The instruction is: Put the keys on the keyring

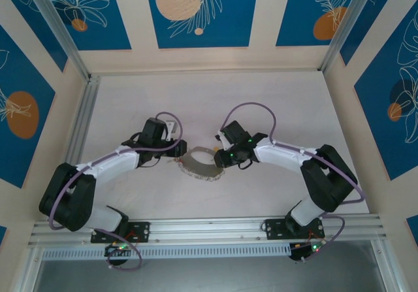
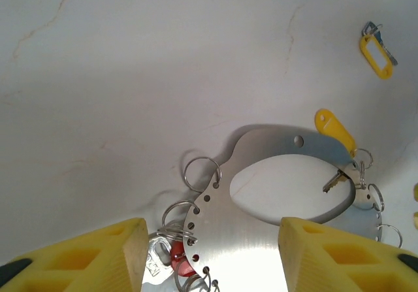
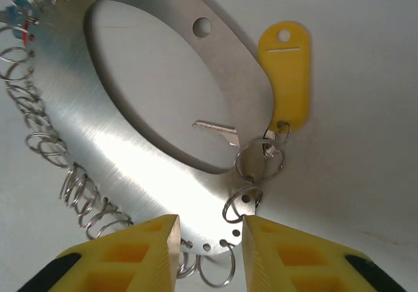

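The keyring (image 1: 198,166) is a flat silvery hoop with a hole-punched rim, lying on the table between both arms. Small split rings (image 3: 39,142) line its edge. My left gripper (image 2: 212,230) hovers part open over the keyring's band, one pad near small keys with a red head (image 2: 179,258). My right gripper (image 3: 210,223) hovers narrowly open over the rim of the keyring (image 3: 117,155), its right finger (image 3: 274,246) at the rim's end. A key with a yellow tag (image 3: 285,76) hangs from a ring there. In the top view the left gripper (image 1: 176,162) and right gripper (image 1: 219,160) flank the hoop.
Another yellow-tagged key (image 2: 377,53) lies loose on the pale table beyond the hoop. An aluminium rail (image 1: 209,230) runs along the near edge and a second rail (image 1: 81,129) along the left. Patterned walls enclose the table.
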You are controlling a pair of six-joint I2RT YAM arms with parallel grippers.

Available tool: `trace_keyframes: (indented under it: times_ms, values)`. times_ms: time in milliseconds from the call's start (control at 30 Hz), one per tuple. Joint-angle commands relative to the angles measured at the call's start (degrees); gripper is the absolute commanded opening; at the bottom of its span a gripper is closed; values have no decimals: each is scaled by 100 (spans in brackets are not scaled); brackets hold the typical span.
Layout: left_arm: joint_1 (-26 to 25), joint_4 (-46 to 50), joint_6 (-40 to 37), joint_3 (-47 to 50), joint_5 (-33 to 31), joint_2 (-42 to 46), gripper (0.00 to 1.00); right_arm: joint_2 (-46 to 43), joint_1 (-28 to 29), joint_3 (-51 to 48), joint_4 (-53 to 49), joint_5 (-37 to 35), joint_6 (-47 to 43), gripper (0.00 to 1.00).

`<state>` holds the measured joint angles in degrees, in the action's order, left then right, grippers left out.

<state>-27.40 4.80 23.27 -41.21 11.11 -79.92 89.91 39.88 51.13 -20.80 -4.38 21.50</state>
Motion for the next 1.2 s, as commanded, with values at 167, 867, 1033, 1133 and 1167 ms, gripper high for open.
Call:
trace_keyframes:
  times_ms: [167, 867, 1033, 1133, 1167]
  values:
    - [-33, -217, 53, 190, 106, 433, 55, 608, 417, 551, -790, -1133, 83, 30]
    - [-20, 99, -112, 344, -20, 1257, 55, 885, 555, 667, -760, -1501, 138, 7]
    - [-21, 257, -188, 309, -30, 1466, 53, 455, 556, 345, -440, -1391, 32, 0]
    - [-20, 397, -290, 281, 5, 1615, 52, -120, 556, -46, 111, -1068, -236, 0]
    - [-21, 431, -321, 272, 26, 1671, 51, -300, 556, -140, 246, -961, -332, 0]
